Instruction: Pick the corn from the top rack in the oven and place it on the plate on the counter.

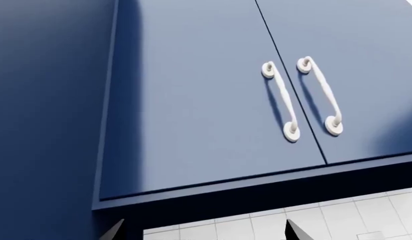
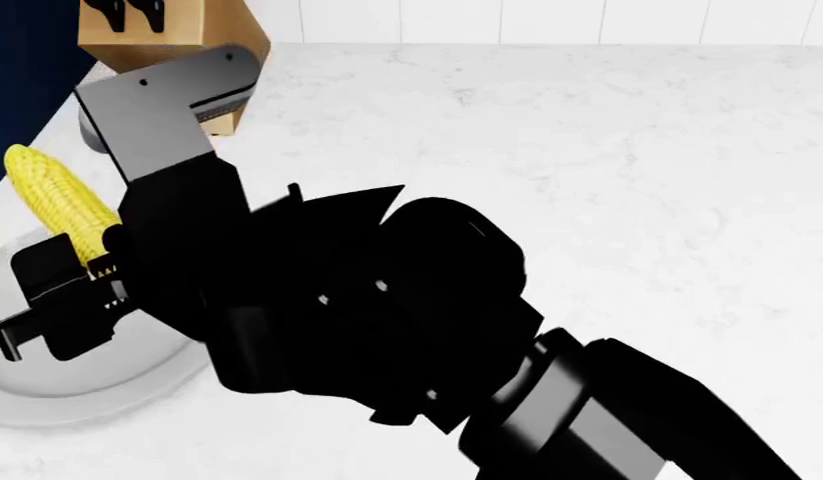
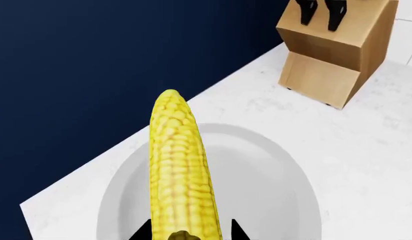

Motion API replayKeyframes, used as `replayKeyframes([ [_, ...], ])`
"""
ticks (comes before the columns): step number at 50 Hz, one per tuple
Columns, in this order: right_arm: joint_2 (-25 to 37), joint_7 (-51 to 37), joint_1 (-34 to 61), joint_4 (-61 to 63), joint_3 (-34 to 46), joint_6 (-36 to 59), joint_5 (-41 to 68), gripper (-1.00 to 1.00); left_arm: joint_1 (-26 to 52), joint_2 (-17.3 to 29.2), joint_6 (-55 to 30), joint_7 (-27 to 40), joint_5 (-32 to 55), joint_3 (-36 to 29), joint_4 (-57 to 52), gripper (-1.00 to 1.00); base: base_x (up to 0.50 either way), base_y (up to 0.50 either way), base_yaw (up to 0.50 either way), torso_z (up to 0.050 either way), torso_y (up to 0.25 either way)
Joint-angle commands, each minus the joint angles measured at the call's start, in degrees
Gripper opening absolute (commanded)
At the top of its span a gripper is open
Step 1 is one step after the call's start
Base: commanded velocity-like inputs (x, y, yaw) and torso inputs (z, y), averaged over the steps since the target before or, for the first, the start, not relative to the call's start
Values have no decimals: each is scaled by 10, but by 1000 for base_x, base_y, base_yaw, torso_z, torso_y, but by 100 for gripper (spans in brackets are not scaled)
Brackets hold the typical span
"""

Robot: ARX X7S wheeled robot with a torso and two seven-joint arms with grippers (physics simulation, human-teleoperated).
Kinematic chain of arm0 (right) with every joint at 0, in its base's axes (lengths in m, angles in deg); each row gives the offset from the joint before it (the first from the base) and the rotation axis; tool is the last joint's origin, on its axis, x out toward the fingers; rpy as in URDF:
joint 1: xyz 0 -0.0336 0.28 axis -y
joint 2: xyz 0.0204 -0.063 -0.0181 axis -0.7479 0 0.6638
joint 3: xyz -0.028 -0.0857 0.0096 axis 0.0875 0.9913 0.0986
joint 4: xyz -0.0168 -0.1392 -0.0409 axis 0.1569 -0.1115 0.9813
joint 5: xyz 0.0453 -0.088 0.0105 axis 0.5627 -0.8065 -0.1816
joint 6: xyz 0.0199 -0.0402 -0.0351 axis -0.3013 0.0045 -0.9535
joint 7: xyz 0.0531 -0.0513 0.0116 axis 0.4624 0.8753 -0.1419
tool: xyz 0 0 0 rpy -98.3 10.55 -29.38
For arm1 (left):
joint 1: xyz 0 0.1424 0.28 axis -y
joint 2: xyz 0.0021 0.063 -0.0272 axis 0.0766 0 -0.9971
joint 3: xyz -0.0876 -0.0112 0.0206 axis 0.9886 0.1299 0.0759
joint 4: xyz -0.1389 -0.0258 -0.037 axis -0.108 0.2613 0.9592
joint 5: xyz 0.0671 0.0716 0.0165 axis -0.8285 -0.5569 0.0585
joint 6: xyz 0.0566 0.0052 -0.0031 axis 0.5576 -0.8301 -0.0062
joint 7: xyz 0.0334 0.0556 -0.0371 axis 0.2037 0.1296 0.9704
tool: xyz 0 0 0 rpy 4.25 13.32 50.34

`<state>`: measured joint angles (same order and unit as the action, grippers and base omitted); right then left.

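**One cob held in the right claw, over the plate**

One corn [image 3: 179,170] sat clamped in the right claw [image 3: 185,232]. Right wrist view: finger tips on both sides of the cob's near end, cob reaching out over the plate [image 3: 273,170]. Could not tell whether the cob touched the plate surface or hung just above it.

Head view: the corn [image 2: 58,200] was at about 9 o'clock in the picture, tilted, far tip toward 11 o'clock, lower end hidden in the right claw [image 2: 98,262]. The plate [image 2: 91,385] lay under it at about 8 o'clock, near the left edge of the desk [image 2: 625,160], partly covered by the black right arm [image 2: 384,310].

A wooden knife block [image 3: 336,50] stood on the desk beyond the plate, apart from it, at 11 o'clock in the head view. A dark navy panel ran along the desk's edge beside the plate.

Left wrist view: two navy cabinet doors [image 1: 213,100] with a pair of white handles [image 1: 281,100], white tiles below them. Only two dark tips of the left claw [image 1: 202,231] showed at the picture's edge, spaced wide apart, nothing between them.
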<state>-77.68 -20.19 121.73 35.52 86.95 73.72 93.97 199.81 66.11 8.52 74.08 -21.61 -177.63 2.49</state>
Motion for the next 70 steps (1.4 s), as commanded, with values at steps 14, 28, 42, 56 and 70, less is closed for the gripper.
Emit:
replayKeyframes([
  [14,-2,9,-2,3,18,-4,-11,-100,3,7,8,0,-7,-13,0,100,0,0,0,0,0],
  [28,-3,9,2,3,26,-6,-10,-100,5,13,15,0,-16,-22,0,100,0,0,0,0,0],
  [42,-6,-2,14,-12,38,2,-11,100,-4,15,16,0,-22,-21,0,100,0,0,0,0,0],
  [56,-5,-3,22,-14,38,-2,-5,100,15,12,19,0,-10,-28,0,100,0,0,0,0,0],
  [70,-3,4,69,-20,21,-9,-1,100,13,5,14,0,-2,-17,0,100,0,0,0,0,0],
])
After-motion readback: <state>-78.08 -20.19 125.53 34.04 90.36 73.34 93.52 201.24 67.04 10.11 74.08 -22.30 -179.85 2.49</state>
